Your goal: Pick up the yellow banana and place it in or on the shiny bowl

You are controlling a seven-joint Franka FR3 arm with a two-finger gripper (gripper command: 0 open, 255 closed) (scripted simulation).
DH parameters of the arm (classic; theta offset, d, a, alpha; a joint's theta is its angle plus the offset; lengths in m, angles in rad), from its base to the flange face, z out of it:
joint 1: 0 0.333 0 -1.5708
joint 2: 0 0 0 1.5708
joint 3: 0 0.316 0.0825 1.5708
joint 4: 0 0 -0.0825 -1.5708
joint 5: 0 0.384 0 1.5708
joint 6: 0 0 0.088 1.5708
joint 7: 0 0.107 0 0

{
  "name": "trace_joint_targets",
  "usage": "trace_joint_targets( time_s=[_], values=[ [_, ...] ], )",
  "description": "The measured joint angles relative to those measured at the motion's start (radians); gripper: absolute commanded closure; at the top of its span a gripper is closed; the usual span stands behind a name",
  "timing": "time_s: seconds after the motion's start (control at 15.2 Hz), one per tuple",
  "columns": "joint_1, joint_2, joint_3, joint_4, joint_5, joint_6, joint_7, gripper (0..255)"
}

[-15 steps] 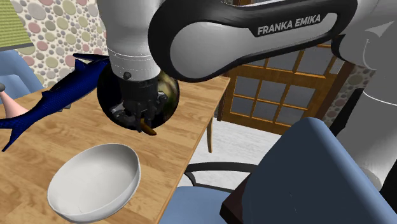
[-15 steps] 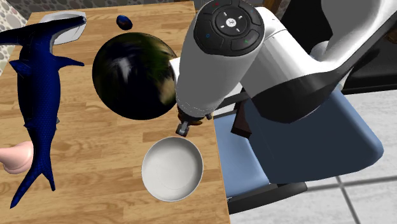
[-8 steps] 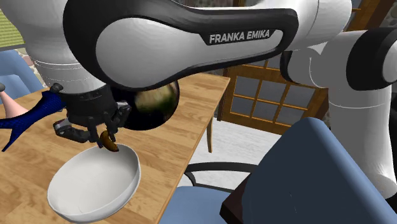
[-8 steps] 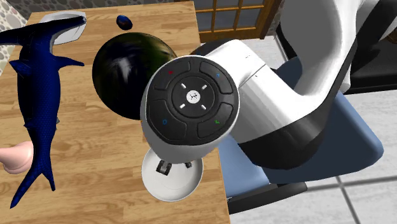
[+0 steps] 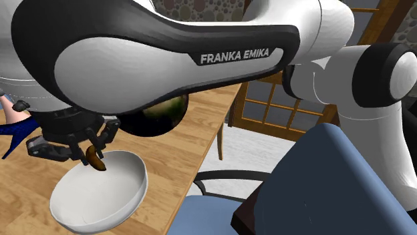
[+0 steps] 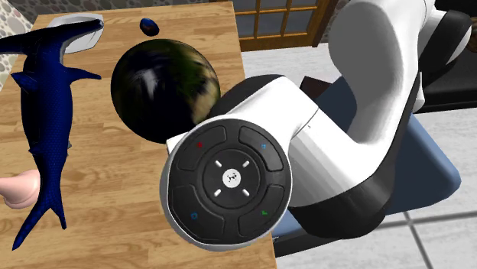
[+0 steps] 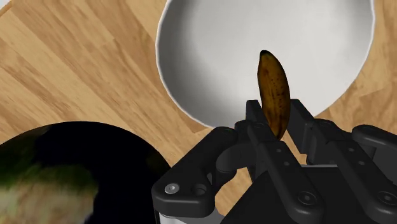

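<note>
My gripper point(image 7: 275, 124) is shut on a brown-speckled banana point(image 7: 274, 95), which stands upright between the fingers. Below it lies a plain white bowl point(image 7: 222, 57) on the wooden table. In the shoulder view the gripper point(image 5: 89, 153) holds the banana point(image 5: 97, 162) just above the far rim of that white bowl point(image 5: 100, 193). A dark, glossy globe-like ball sits right behind the hand, also seen as an Earth-patterned ball in the second exterior view. There the arm's wrist covers the white bowl.
A long blue shark toy point(image 6: 46, 115) lies along the table's left side, with a pink object point(image 6: 17, 189) beside its tail. A small dark blue item point(image 6: 149, 27) and a white dish point(image 6: 73, 21) sit near its head. A blue chair point(image 5: 321, 187) stands off the table edge point(image 5: 214, 133).
The arm swung toward the shoulder view's left and lowered, carrying the banana from in front of the dark glossy ball to above the white bowl's rim.
</note>
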Motion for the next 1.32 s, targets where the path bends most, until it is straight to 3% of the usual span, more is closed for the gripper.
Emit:
trace_joint_targets(
  time_s=[0.59,0.99,1.06,1.32],
  values=[
    [-0.026,0.0,-0.023,-0.127,0.008,0.119,0.028,255],
    [-0.018,0.001,-0.034,-0.123,0.012,0.118,0.028,255],
    [-0.017,0.001,-0.037,-0.117,0.01,0.117,0.027,0],
    [-0.014,0.0,-0.036,-0.123,0.012,0.117,0.033,0]
  ],
)
